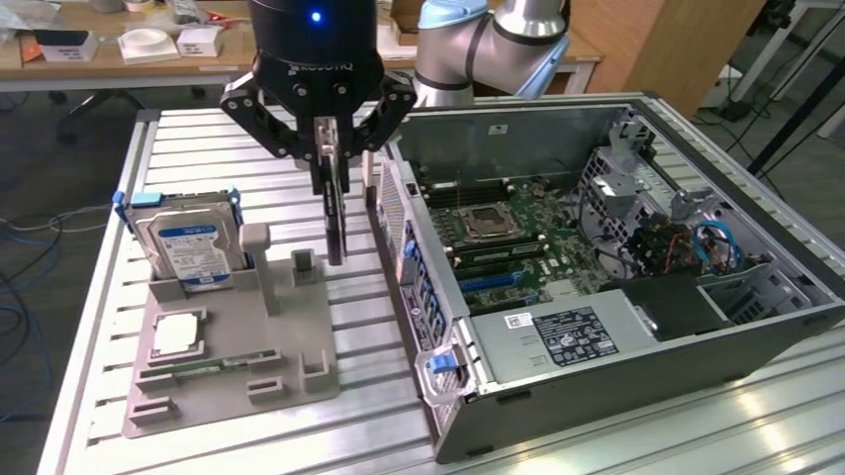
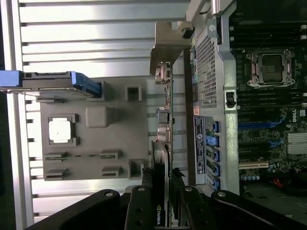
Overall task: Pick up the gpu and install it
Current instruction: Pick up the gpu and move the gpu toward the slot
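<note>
Gripper [image 1: 335, 163]: upper centre of the exterior view, clamped on the gpu's top edge.
Gpu [image 1: 334, 223]: hangs upright above the grey holder [image 1: 284, 332], just beside the computer case [image 1: 634, 391] wall.
Risk: the bracket may snag that wall, and the narrow pinch could let the card tilt.

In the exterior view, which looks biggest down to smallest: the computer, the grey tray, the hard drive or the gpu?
1. computer
2. grey tray
3. hard drive
4. gpu, which is seen edge-on, so it looks thin
</note>
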Motion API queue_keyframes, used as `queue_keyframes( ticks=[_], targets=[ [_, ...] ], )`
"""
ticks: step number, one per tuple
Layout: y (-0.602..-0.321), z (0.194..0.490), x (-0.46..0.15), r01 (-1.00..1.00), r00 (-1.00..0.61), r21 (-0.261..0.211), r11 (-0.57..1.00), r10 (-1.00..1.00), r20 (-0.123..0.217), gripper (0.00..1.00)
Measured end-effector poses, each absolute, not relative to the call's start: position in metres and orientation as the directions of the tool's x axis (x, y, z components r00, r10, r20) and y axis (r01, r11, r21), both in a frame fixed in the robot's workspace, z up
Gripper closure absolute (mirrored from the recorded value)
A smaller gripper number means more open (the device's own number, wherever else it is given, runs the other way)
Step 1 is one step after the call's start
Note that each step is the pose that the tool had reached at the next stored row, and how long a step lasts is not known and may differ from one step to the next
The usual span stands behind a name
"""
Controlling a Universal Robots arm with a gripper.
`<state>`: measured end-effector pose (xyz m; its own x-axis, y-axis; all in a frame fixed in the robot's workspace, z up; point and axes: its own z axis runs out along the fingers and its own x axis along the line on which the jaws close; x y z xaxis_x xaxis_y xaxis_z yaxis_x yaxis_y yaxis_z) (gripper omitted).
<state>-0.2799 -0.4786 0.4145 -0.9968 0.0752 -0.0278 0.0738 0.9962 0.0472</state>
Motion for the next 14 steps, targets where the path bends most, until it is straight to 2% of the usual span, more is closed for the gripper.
queue_keyframes(
  ticks=[14],
  targets=[
    [-0.4786,0.4145,-0.2736,0.074,-0.997,0.047,0.996,0.075,-0.028,0.74]
  ],
)
